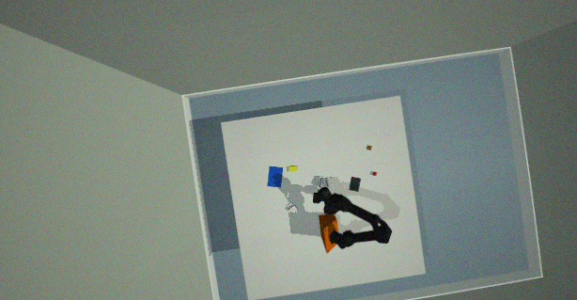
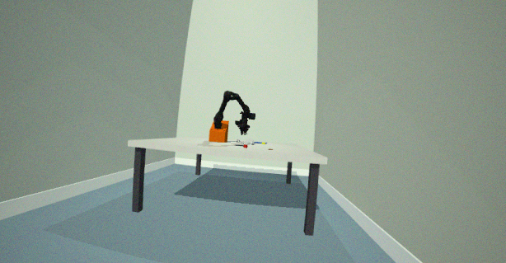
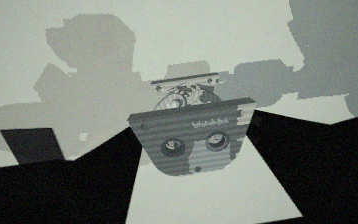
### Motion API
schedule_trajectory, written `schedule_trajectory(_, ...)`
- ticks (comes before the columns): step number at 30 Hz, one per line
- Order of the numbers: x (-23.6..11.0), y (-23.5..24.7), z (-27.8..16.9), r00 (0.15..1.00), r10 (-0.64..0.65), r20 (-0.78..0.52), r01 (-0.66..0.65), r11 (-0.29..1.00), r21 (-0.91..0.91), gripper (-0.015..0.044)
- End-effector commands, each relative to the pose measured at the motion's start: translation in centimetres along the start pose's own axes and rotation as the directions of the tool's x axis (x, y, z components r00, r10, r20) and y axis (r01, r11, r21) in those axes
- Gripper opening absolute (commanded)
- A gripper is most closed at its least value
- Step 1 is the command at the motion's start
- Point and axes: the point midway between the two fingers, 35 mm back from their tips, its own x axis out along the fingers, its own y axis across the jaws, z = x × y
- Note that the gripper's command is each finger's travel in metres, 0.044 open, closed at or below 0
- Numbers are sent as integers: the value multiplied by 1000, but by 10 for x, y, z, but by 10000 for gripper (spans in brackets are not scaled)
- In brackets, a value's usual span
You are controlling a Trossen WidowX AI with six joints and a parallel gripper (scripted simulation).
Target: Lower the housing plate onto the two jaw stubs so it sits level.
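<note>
My gripper (image 1: pixel 322 196) (image 2: pixel 244 133) (image 3: pixel 190 120) is shut on the grey housing plate (image 3: pixel 196 157), whose ends lie between the two black fingers. The plate has two large round holes and rounded lower corners, and is held in the air above the table. The grey gripper assembly with the jaws (image 1: pixel 321 181) (image 3: pixel 183 100) stands on the table, beyond the plate's top edge in the wrist view and partly hidden by it. The plate is apart from it. Its jaw stubs and pins are too small to make out.
On the white table (image 1: pixel 263 257) (image 2: pixel 165 144) are a blue block (image 1: pixel 274 177), a yellow block (image 1: pixel 293 168), a dark plate (image 1: pixel 355 184) (image 3: pixel 33 145), a small red piece (image 1: pixel 374 173) (image 2: pixel 245 146), a small brown piece (image 1: pixel 369 148) and a grey part (image 1: pixel 290 207). The arm stands on an orange base (image 1: pixel 328 233) (image 2: pixel 218 134).
</note>
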Motion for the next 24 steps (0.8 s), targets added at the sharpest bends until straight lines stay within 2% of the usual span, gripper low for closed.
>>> schedule_trajectory(1, 0, 1, 0, 1000, 3, -3, -3, 1000, -4, 351)
schedule_trajectory(24, 0, -4, 1, 1000, 3, -3, -3, 1000, -5, 351)
